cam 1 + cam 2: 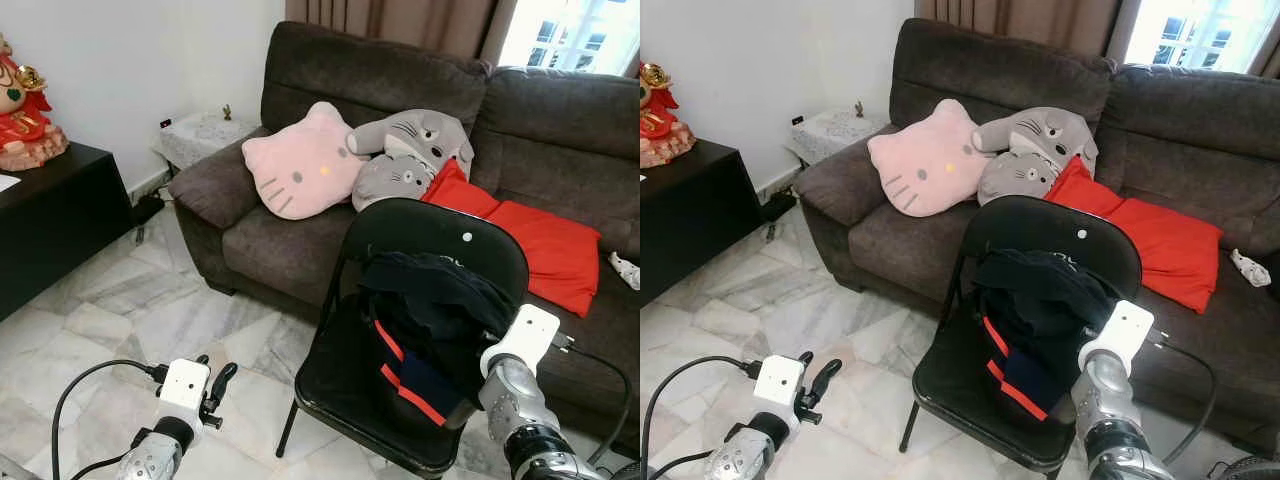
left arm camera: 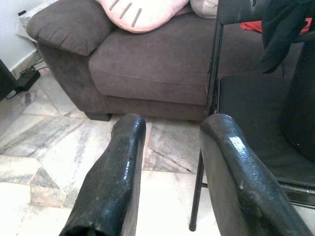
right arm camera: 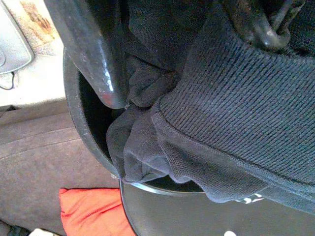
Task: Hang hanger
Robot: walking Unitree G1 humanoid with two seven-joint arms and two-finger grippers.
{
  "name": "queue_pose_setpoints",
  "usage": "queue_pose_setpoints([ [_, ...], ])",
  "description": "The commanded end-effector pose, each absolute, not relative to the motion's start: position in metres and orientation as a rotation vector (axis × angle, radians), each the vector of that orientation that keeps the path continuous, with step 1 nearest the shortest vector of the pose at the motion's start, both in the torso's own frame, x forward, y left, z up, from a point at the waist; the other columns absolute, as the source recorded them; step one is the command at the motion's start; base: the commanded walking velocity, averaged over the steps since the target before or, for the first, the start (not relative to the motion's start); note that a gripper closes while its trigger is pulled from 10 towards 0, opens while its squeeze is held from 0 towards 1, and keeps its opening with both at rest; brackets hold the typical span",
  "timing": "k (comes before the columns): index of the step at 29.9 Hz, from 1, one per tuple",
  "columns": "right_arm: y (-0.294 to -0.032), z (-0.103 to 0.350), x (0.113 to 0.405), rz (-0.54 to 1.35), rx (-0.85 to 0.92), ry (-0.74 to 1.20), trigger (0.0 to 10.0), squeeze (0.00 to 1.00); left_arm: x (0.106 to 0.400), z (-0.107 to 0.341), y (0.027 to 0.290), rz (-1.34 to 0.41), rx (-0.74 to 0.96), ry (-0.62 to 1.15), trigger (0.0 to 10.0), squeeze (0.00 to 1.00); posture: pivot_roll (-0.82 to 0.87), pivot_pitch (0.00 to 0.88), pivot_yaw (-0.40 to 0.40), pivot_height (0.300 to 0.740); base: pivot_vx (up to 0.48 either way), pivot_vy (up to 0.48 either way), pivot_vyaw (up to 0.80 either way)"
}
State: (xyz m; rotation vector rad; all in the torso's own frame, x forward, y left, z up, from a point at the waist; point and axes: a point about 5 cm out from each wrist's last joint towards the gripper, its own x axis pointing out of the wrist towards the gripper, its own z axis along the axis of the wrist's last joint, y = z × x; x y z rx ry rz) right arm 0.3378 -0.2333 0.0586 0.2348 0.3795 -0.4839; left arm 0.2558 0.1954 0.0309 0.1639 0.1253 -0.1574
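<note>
A black folding chair [image 1: 440, 228] stands in front of the sofa. A dark navy garment [image 1: 430, 305] with red stripes hangs over a black bin on the seat. My right gripper [image 3: 172, 39] is pushed into this garment at the chair's right side. Its fingers [image 3: 93, 54] stand wide apart with the knit cloth [image 3: 231, 113] between them. A thin dark hook-like piece [image 3: 283, 14] shows beside one finger; whether it is the hanger is unclear. My left gripper [image 1: 215, 385] hovers low over the floor left of the chair, open and empty.
A dark brown sofa [image 1: 300, 245] runs behind the chair, holding a pink cat cushion [image 1: 300, 165], grey plush cushions [image 1: 410, 150] and a red cloth [image 1: 540, 240]. A black cabinet [image 1: 55, 220] stands at the left. The floor [image 1: 130, 320] is pale marble.
</note>
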Motion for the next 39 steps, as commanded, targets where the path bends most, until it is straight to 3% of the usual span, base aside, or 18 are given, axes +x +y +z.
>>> queue_pose_setpoints([
  [1, -0.2351, 0.0663, 0.3427, -0.491, 0.232, 0.354, 10.0, 0.00, 0.2566, 0.0286, 0.1944, -0.160, 0.158, 0.141, 10.0, 0.00, 0.04, 0.000, -0.013, 0.740, 0.000, 0.000, 0.00],
  [6, -0.2372, 0.0663, 0.3423, -0.496, 0.225, 0.358, 10.0, 0.00, 0.2567, 0.0285, 0.1942, -0.161, 0.159, 0.142, 10.0, 0.00, 0.04, 0.000, -0.012, 0.740, 0.000, 0.000, 0.00],
  [7, -0.2381, 0.0657, 0.3418, -0.499, 0.225, 0.362, 0.0, 0.00, 0.2566, 0.0284, 0.1942, -0.161, 0.159, 0.141, 10.0, 0.00, 0.04, 0.000, -0.013, 0.740, 0.000, 0.000, 0.00],
  [39, -0.2383, 0.0633, 0.3403, -0.513, 0.228, 0.371, 0.0, 0.00, 0.2581, 0.0274, 0.1923, -0.165, 0.167, 0.145, 10.0, 0.00, 0.05, 0.000, -0.016, 0.740, 0.000, 0.000, 0.00],
])
